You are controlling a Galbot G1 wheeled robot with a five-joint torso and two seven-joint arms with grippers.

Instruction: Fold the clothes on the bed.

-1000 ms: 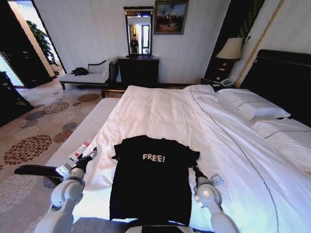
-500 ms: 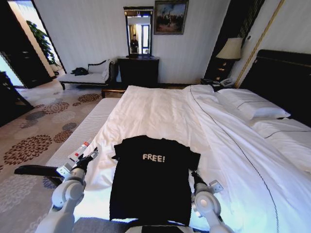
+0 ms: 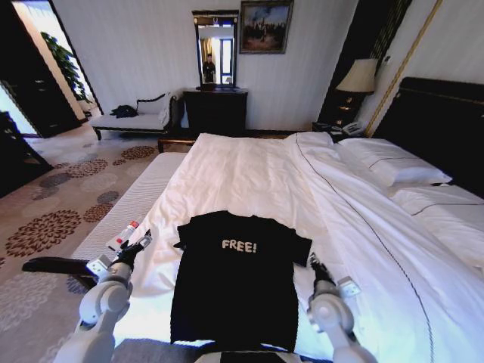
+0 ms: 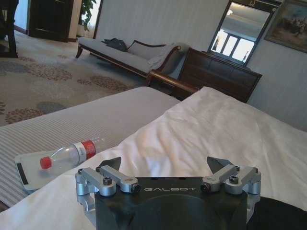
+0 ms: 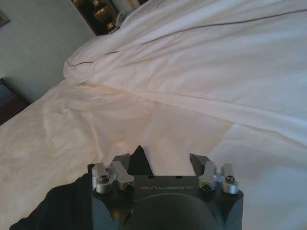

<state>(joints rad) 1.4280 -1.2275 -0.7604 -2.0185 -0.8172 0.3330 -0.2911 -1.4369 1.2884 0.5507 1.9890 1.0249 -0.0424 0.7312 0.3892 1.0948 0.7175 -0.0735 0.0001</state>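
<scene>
The black T-shirt lies flat and face up on the near part of the bed, its white "FREE!" lettering readable across the chest and its hem toward the robot. It sits on the white duvet, small against the bed, with the pillows and dark headboard well apart from it on the right.

The left hand hangs just beside the shirt's left sleeve, apart from the fabric, over the edge of the duvet. In the left wrist view its fingers stand wide with nothing between them; a plastic bottle with a red cap lies on the striped cover near it.

The right hand hangs just beside the shirt's right sleeve. In the right wrist view its fingers are spread wide and empty, with a corner of the black sleeve showing close by one of them; whether it touches cannot be told.
</scene>
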